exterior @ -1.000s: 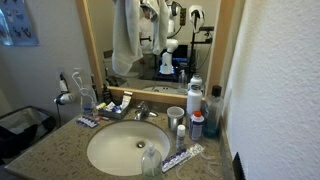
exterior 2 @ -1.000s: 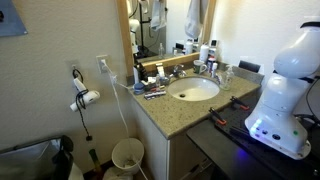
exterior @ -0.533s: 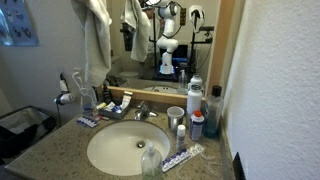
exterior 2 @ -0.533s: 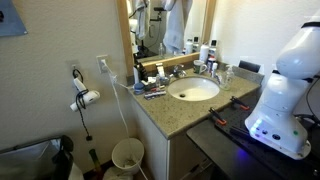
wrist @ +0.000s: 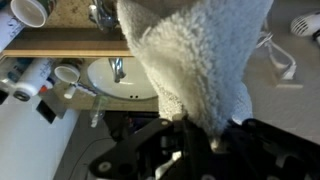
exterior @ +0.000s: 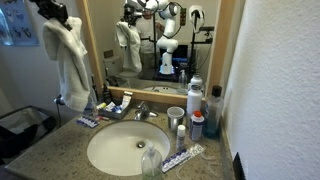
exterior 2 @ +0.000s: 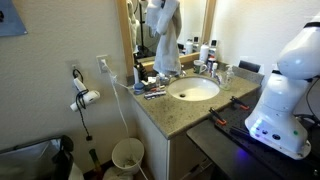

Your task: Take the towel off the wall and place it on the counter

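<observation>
We see the end effector (exterior: 52, 13) pinching the towel (exterior: 70, 62); its tail hanging below could sweep toiletries (exterior: 92, 106) off the surface (exterior: 45, 150).

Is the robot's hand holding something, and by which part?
The hand grips the towel by its bunched top end; the rest hangs loose below it.

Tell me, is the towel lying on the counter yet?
No, off it: the towel hangs bunched from the gripper, above the counter.
</observation>
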`<move>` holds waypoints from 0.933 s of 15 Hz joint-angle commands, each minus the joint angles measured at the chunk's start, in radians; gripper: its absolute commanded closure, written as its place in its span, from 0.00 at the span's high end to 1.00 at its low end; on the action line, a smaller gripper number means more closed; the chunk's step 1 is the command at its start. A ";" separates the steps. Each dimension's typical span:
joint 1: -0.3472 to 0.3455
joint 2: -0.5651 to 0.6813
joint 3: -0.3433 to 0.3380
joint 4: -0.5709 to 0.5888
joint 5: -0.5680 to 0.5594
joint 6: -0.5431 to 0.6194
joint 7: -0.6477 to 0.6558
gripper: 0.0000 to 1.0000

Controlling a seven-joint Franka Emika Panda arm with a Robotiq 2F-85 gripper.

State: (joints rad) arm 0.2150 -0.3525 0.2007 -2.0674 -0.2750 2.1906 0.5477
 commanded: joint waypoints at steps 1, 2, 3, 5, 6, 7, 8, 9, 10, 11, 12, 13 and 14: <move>0.028 -0.044 0.003 -0.080 0.190 -0.030 -0.191 0.03; 0.039 -0.045 0.003 -0.093 0.243 -0.052 -0.239 0.03; 0.049 -0.044 0.000 -0.108 0.293 -0.076 -0.286 0.03; 0.062 -0.040 -0.005 -0.133 0.378 -0.141 -0.370 0.03; 0.063 -0.036 -0.007 -0.148 0.406 -0.179 -0.406 0.03; 0.063 -0.031 -0.007 -0.159 0.427 -0.224 -0.432 0.03; 0.058 -0.025 -0.004 -0.176 0.438 -0.258 -0.451 0.03; 0.051 -0.024 0.003 -0.196 0.429 -0.279 -0.458 0.03; 0.050 -0.020 0.000 -0.216 0.441 -0.289 -0.473 0.03; 0.051 -0.014 0.001 -0.235 0.448 -0.288 -0.483 0.03; 0.052 -0.011 0.002 -0.248 0.454 -0.286 -0.493 0.03; 0.052 -0.003 0.003 -0.264 0.465 -0.274 -0.493 0.03; 0.053 0.003 0.003 -0.275 0.475 -0.263 -0.498 0.03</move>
State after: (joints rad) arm 0.2704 -0.3530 0.2044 -2.3122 0.1574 1.9218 0.0832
